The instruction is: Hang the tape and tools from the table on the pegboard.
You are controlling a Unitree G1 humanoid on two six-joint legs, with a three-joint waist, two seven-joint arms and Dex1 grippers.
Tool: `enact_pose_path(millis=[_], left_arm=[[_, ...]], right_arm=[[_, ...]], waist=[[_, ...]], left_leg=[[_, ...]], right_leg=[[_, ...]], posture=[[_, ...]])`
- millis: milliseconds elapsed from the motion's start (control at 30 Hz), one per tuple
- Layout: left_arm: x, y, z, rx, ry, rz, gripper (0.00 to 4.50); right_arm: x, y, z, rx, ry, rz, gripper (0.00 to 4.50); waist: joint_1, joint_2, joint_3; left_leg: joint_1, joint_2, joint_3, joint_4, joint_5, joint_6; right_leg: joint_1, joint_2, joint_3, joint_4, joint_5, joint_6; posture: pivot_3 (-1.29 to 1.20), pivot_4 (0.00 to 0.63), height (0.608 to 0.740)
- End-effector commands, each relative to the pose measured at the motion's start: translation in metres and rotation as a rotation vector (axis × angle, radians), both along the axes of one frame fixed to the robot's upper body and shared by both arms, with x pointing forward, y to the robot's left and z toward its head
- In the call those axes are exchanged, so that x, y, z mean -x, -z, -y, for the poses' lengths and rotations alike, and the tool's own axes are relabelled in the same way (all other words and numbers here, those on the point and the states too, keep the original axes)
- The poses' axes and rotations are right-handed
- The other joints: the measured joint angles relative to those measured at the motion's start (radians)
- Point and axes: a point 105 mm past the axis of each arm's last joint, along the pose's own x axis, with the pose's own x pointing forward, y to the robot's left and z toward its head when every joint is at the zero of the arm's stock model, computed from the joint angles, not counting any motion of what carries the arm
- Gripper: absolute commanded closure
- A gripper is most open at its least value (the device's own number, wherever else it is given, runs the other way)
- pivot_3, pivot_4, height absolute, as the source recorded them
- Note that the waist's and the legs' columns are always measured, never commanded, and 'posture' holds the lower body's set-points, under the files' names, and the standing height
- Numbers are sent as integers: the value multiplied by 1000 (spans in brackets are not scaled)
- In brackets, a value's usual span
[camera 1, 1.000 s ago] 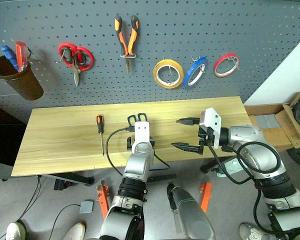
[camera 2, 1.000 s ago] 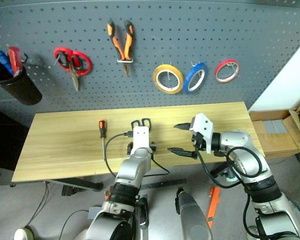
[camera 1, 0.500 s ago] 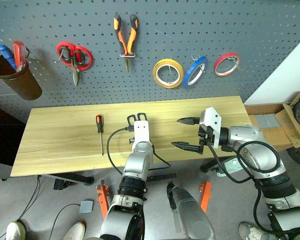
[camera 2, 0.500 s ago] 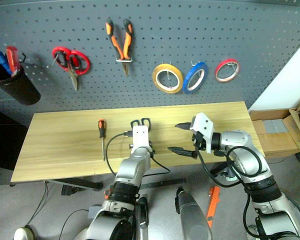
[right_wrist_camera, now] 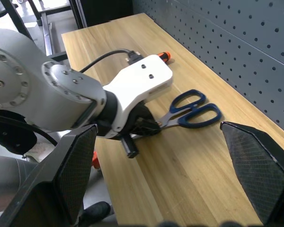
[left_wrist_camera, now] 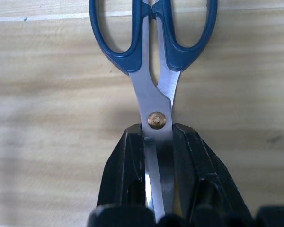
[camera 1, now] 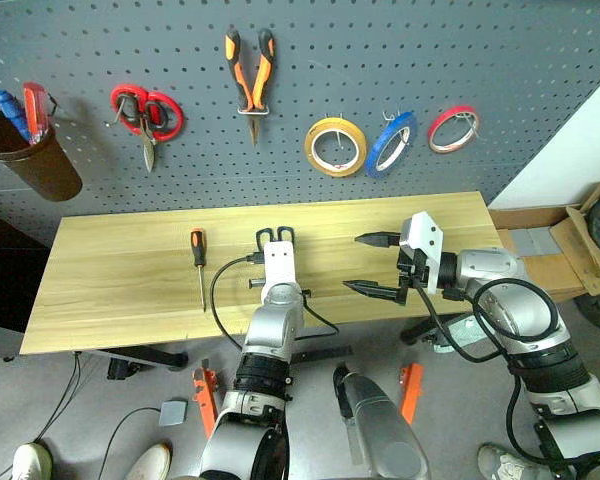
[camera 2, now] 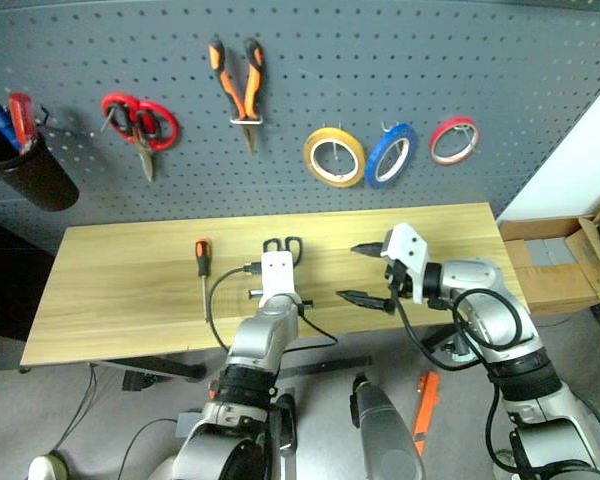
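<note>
Clamping the scissors (left_wrist_camera: pixel 154 90) by their blades just below the pivot, the left gripper (left_wrist_camera: pixel 157 156) grips stiff, slick steel mid-table (camera 1: pixel 120 290); the right gripper (camera 1: pixel 373 265) hangs open.

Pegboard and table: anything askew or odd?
Mostly tidy. On the pegboard, the blue tape hangs tilted on its hook, unlike the yellow tape and red tape, which hang flat. On the table, nothing is spilled or damaged.
</note>
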Motion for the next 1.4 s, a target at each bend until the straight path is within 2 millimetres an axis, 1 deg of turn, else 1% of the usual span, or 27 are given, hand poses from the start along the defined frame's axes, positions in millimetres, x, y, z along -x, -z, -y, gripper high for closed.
enact_pose_path(millis=[33, 100, 167, 200, 233, 267, 333, 400, 467, 500, 533, 567, 633, 667, 767, 867, 933, 1033, 1100, 1167, 1233, 1400], left_arm=[[8, -15, -10, -54, 31, 62, 3991], [11, -25, -16, -86, 50, 106, 3991], [17, -48, -25, -141, 76, 216, 3991], [20, -65, -29, -208, 109, 304, 3991], [25, -76, -31, -269, 139, 367, 3991], [29, -83, -33, -315, 159, 407, 3991], [41, -84, -41, -395, 181, 445, 3991], [53, -77, -50, -430, 177, 438, 3991], [71, -74, -62, -473, 172, 450, 3991], [77, -74, -65, -492, 173, 456, 3991], [87, -76, -74, -516, 150, 466, 3991], [93, -78, -79, -532, 133, 472, 3991], [106, -93, -94, -597, 93, 516, 3991], [108, -99, -98, -621, 82, 538, 3991], [102, -121, -106, -680, 57, 611, 3991], [90, -139, -108, -735, 59, 678, 3991], [82, -147, -106, -761, 69, 713, 3991], [78, -149, -108, -764, 64, 726, 3991], [77, -149, -115, -758, 33, 722, 3991], [75, -151, -126, -759, -6, 717, 3991], [72, -152, -133, -755, -26, 712, 3991], [58, -161, -138, -753, -9, 725, 3991]], right_arm=[[10, -16, -2, -62, -46, 36, 0], [12, -18, -3, -79, -53, 30, 0], [17, -24, -4, -104, -61, 28, 0], [18, -28, -5, -123, -58, 29, 0], [19, -32, -5, -141, -53, 29, 0], [19, -35, -6, -157, -47, 29, 0], [19, -42, -9, -184, -37, 37, 0], [18, -46, -11, -207, -24, 51, 0], [15, -55, -15, -237, 14, 117, 0], [15, -58, -16, -250, 27, 140, 0], [16, -65, -20, -293, 44, 148, 0], [16, -69, -22, -322, 53, 147, 0], [24, -79, -33, -409, 41, 138, 0], [26, -82, -37, -432, 33, 131, 0], [26, -88, -41, -479, 31, 119, 0], [22, -94, -44, -511, 39, 125, 0], [19, -96, -45, -518, 45, 133, 0], [15, -97, -46, -515, 56, 150, 0], [13, -98, -45, -512, 61, 156, 0], [11, -98, -44, -508, 72, 161, 0], [10, -97, -42, -506, 82, 164, 0], [7, -95, -41, -496, 103, 169, 0]], waist=[[1, 0, 0], [2, 0, 0], [3, 0, 0], [3, 0, 0], [5, 0, 0], [6, 0, -1], [8, 1, -3], [9, 2, -7], [13, 1, -9], [13, 0, -10], [17, 0, -10], [19, -1, -11], [28, -2, -12], [31, -2, -14], [52, -1, -22], [64, -4, -28], [66, -4, -34], [69, -4, -42], [68, -5, -43], [69, -5, -43], [72, -5, -43], [82, -5, -44]], left_leg=[[0, 0, 0, -1, 0, 0], [-1, 0, -1, -1, 0, 0], [-2, 0, -1, -1, 0, 0], [-2, 1, -1, -1, 0, 0], [-2, 1, -1, -1, 0, 0], [-2, 0, -1, -1, 0, 0], [-2, 1, -1, -1, 0, -1], [-2, 1, -1, -1, 0, -1], [-2, 1, 0, -1, 0, -1], [-2, 1, 0, -1, 0, -1], [-2, 1, 0, -1, 0, -1], [-2, 2, 0, -1, 0, -1], [-3, 2, -1, -1, 0, -1], [-3, 3, -1, -1, 0, -1], [-3, 3, -2, -1, 0, -1], [-4, 2, 0, 0, 0, -1], [-4, 3, 1, 1, 0, -1], [-3, 3, 4, 1, 0, 0], [-3, 3, 5, 1, 0, 0], [-3, 3, 5, 0, 0, 0], [-3, 3, 4, 0, 0, 0], [-2, 4, 3, 1, 0, 0]], right_leg=[[0, 0, 0, 0, 1, 1], [-1, 0, -1, 1, 1, 1], [-2, 0, -1, 1, 1, 2], [-2, 0, -1, 1, 1, 2], [-2, 0, -1, 1, 1, 2], [-2, 0, -1, 1, 1, 2], [-2, 0, -1, 1, 1, 2], [-2, -1, -1, 1, 1, 2], [-2, -2, -1, 1, 1, 2], [-2, -2, -1, 1, 1, 2], [-3, -2, -1, 1, 1, 2], [-3, -2, -1, 1, 1, 2], [-4, -2, -2, 1, 1, 1], [-4, -2, -2, 1, 0, 0], [-4, -2, -3, 1, -2, -4], [-2, -3, -4, 0, -2, -5], [-1, -6, -4, 0, -1, -3], [-1, -9, -3, -1, 1, 0], [-1, -9, -3, 0, 2, 3], [-1, -8, -4, 0, 2, 3], [-1, -7, -5, 1, 2, 3], [-1, -3, -5, 3, 3, 4]], posture=[[-171, 343, 740], [-160, 324, 740], [-151, 311, 740], [-142, 298, 740], [-137, 292, 740], [-132, 286, 740], [-117, 274, 740], [-101, 263, 740], [-89, 254, 740], [-82, 250, 740], [-75, 246, 740], [-66, 243, 740], [-49, 237, 740], [-40, 233, 740], [-24, 227, 740], [-17, 222, 740], [-20, 223, 740], [-28, 223, 740], [-38, 221, 740], [-38, 222, 740], [-38, 223, 740], [-40, 226, 740]])
